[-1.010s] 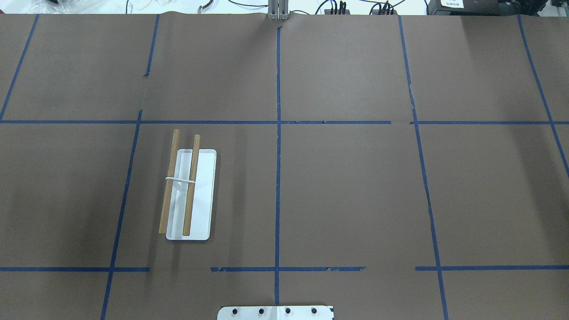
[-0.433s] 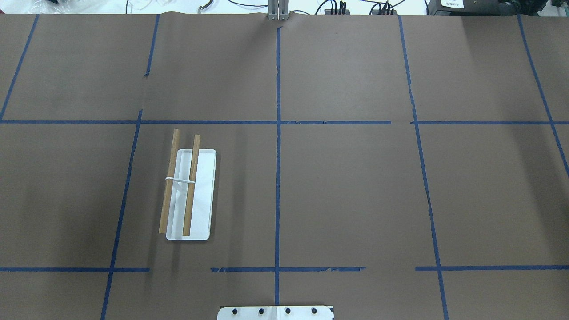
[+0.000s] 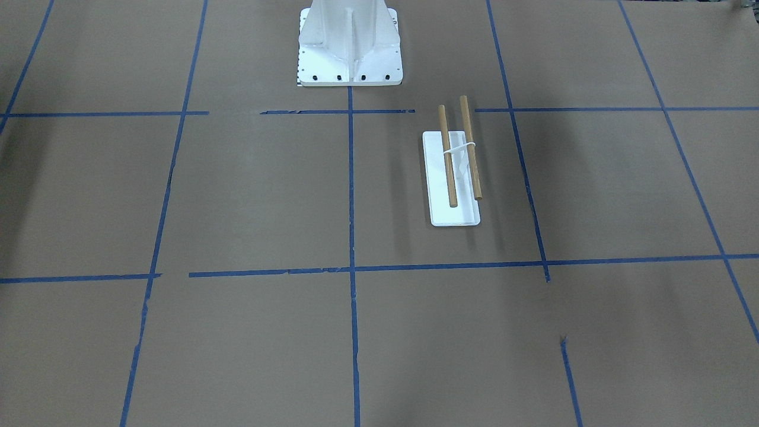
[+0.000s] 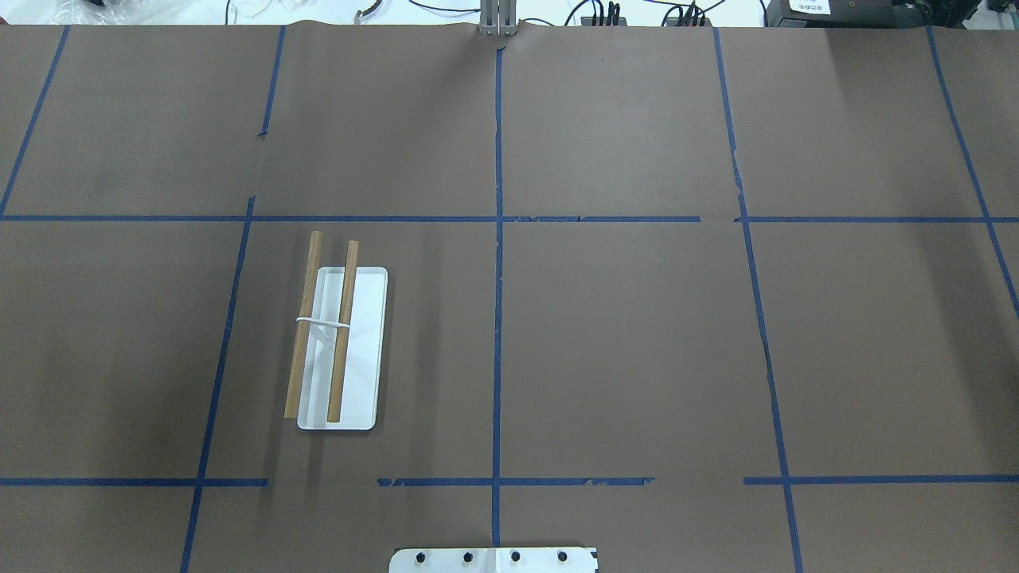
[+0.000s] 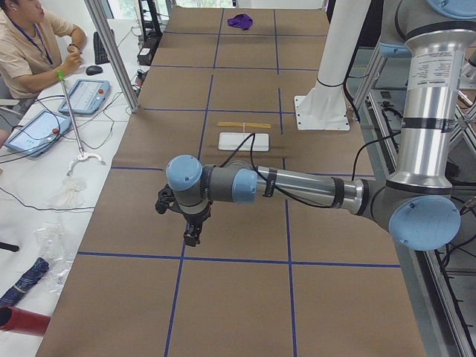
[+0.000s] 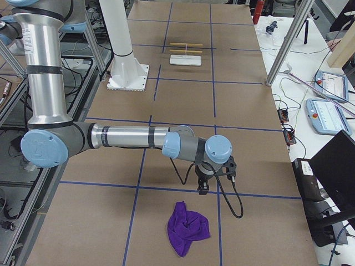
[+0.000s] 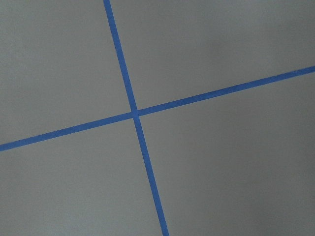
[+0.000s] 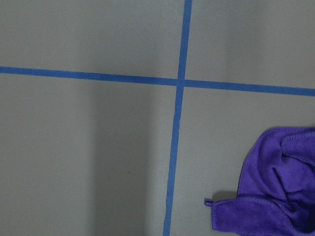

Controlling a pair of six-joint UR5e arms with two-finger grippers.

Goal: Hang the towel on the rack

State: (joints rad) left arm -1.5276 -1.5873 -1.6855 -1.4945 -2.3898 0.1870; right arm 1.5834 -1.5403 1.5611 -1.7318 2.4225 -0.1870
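Right fingers [image 6: 203, 187] hover near the crumpled towel [image 6: 188, 227], not touching it

Taken wide from high behind the robot [image 5: 297, 186] and, facing it, from across the table [image 4: 637, 358], with the rack [image 4: 365, 358] left of centre in one, right in the other. Shot lengthwise from either table end, sharing the rack at upper middle and the towel [image 6: 187, 228]. Held close over the table at both wrists, looking down, with the towel at lower right in the right one.

The towel [image 8: 275, 187] is cut off by the right wrist view's lower-right corner.
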